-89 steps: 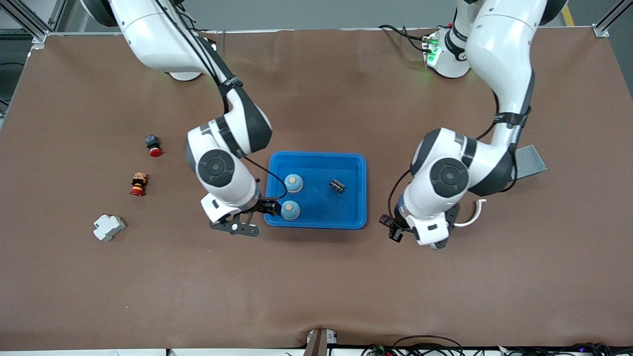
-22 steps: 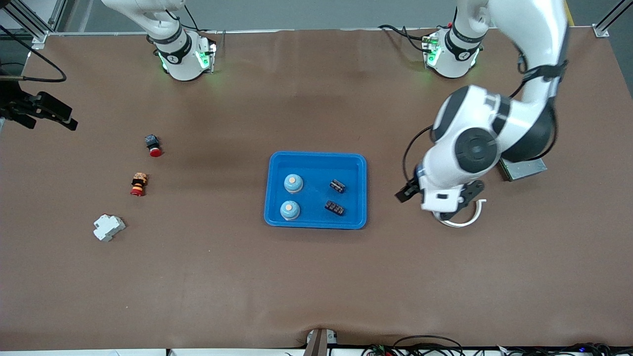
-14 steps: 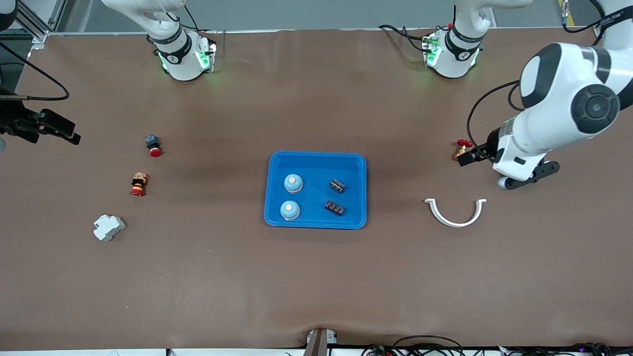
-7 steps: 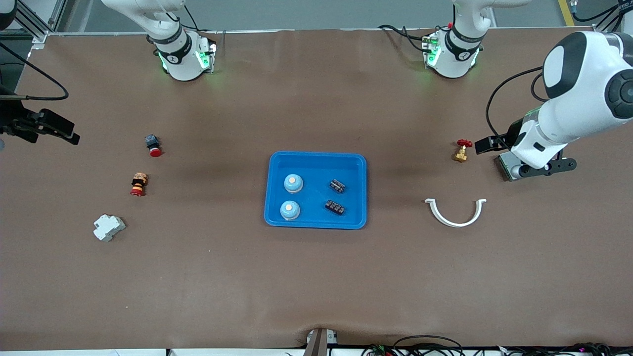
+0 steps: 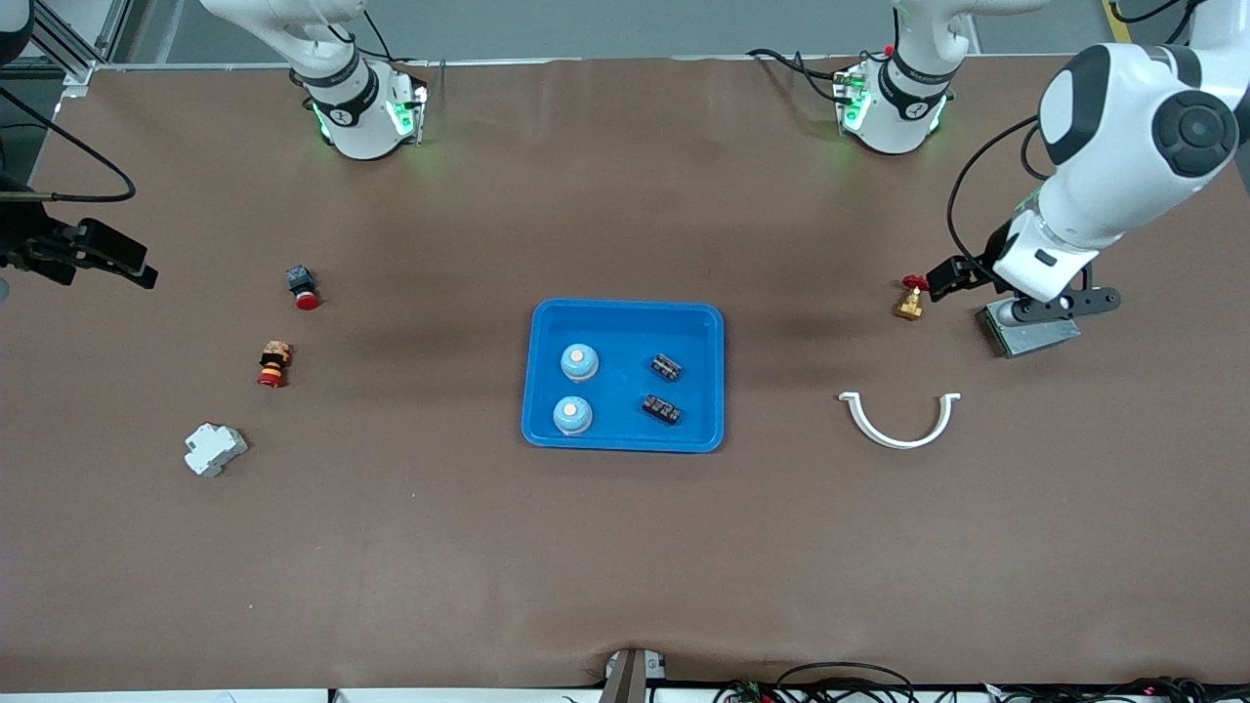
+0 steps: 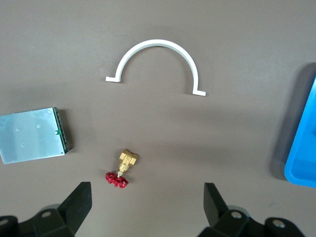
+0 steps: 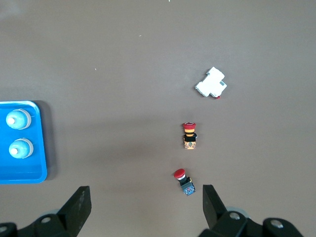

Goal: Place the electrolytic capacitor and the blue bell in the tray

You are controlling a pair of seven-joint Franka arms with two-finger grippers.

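The blue tray (image 5: 615, 391) lies mid-table with two blue bells (image 5: 579, 362) (image 5: 572, 415) in it on the right arm's side. Two dark electrolytic capacitors (image 5: 666, 367) (image 5: 661, 410) lie in it on the left arm's side. My left gripper (image 5: 1011, 291) (image 6: 146, 210) hangs open and empty over the brass valve and the grey box, well away from the tray. My right gripper (image 7: 145, 210) is open and empty, high over the right arm's end of the table. It looks down on the bells (image 7: 16, 118) and the tray rim (image 7: 42, 148).
At the left arm's end lie a brass valve with a red handle (image 5: 911, 298), a grey metal box (image 5: 1025, 335) and a white curved clip (image 5: 900, 422). At the right arm's end lie two red push buttons (image 5: 303, 286) (image 5: 274, 363) and a white breaker (image 5: 214, 449).
The left arm has swung up and away from the tray to its own end of the table, uncovering the valve and clip. The right arm has also risen and moved away to its own end. A second capacitor has been put in the tray.
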